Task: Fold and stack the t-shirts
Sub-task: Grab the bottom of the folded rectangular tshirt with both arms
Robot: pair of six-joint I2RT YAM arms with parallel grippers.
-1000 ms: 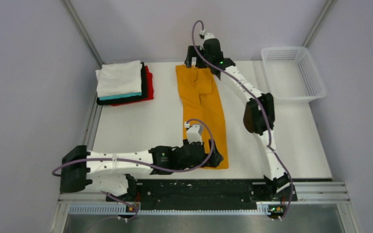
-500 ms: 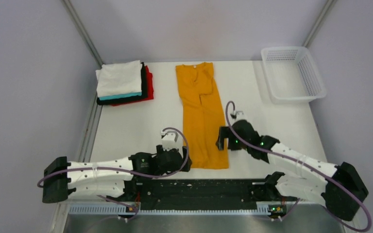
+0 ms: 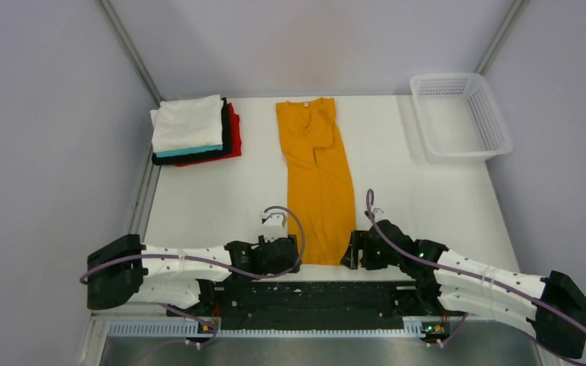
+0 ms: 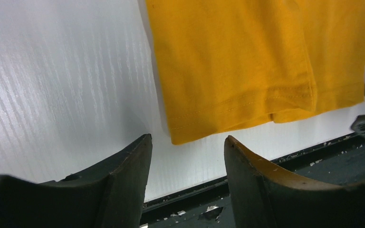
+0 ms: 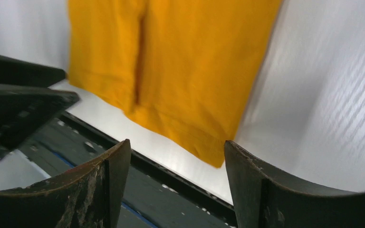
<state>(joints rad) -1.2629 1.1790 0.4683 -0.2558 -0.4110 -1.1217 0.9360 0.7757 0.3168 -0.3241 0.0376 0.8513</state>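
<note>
Brought back to the near edge of the table [image 3: 221, 202], the left gripper [image 3: 296, 248] and right gripper [image 3: 352, 253] are held part-open, empty, at the hem corners of the shirt [image 3: 317, 171], ready for folding.

My top camera looks steeply down from high behind the table [image 3: 427, 198], with the whole orange-yellow shirt [image 3: 318, 179] mid-frame. My two wrist cameras sit low and close at that shirt's near hem, one at each corner, angled downward. All three views share that hem.
</note>
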